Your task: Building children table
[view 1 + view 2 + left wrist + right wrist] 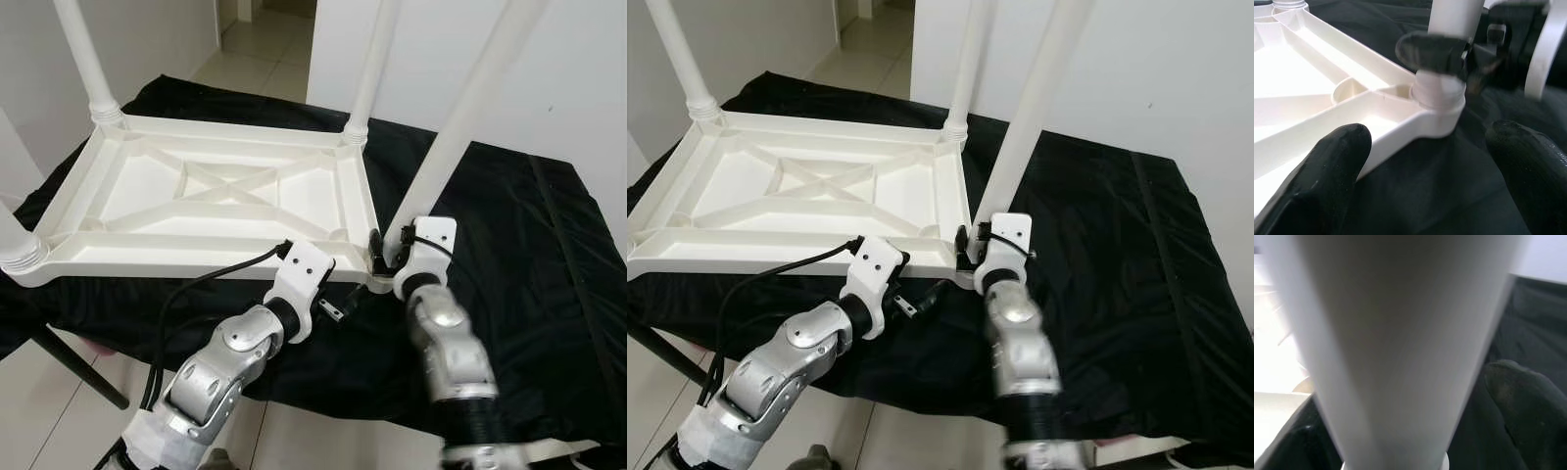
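Observation:
A white plastic children's table (147, 257) lies upside down on a black cloth. White legs stand in its far left (83, 49), far right (372, 69) and near left (15, 245) corners. The near right leg (460, 127) leans up from its corner socket (1437, 105). My right gripper (385, 257) is open around this leg just above the socket; the leg (1400, 342) looms close in the right wrist view. My left gripper (1430, 166) is open, its fingertips (1327, 166) spread on either side of the same corner, just in front of the rim.
The black cloth (509, 255) covers a low stand whose dark leg (78, 367) reaches the tiled floor at the near left. White walls rise behind, with a doorway (265, 39) at the back. A black cable (196, 284) trails from my left wrist.

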Motion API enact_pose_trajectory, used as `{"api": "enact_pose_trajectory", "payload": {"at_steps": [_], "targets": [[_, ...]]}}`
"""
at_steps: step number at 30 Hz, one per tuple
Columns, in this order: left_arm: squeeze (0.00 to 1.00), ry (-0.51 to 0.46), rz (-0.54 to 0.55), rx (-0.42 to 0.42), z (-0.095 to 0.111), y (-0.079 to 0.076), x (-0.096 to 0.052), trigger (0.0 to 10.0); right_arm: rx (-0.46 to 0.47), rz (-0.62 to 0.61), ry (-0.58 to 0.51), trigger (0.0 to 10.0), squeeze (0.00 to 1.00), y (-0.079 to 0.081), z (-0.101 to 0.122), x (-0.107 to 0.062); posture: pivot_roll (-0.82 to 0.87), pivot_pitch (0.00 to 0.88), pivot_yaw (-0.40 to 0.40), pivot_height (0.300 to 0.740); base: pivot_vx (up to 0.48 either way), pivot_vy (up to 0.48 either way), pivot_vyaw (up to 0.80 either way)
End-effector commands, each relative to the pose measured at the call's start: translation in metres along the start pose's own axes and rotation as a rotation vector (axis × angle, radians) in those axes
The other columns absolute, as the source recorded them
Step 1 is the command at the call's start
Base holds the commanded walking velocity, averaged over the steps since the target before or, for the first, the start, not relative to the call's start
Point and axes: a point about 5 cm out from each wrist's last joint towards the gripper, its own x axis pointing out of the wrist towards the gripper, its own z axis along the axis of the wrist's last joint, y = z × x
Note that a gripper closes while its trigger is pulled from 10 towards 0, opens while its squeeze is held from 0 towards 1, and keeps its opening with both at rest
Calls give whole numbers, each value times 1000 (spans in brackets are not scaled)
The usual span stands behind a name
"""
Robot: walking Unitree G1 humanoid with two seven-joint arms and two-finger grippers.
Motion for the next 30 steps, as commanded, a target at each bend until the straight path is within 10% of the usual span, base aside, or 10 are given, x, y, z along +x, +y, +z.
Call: {"api": "enact_pose_trajectory", "payload": {"at_steps": [1,22,23,24,25,30], "targets": [[0,12,-103,0,-2,-8,-1,10000,7,87,15,10000,0,-2,-6,-1,161,41,-97,740,0,0,0],[0,19,-139,-2,-1,-10,-4,10000,-76,529,2,10000,0,-19,-10,11,173,22,-85,740,0,0,0],[0,19,-150,-7,-1,-11,-5,10000,-75,550,5,5725,0,-18,-11,13,174,25,-87,740,0,0,0],[0,19,-150,-7,-1,-11,-5,10000,-75,550,5,5725,0,-18,-11,13,174,25,-87,740,0,0,0],[0,20,-159,-12,-1,-13,-5,10000,-67,571,23,0,0,-16,-14,15,178,29,-89,740,0,0,0],[0,23,-167,-25,-1,-17,-6,10000,-48,589,67,0,0,-17,-21,17,188,38,-95,740,0,0,0]]}}
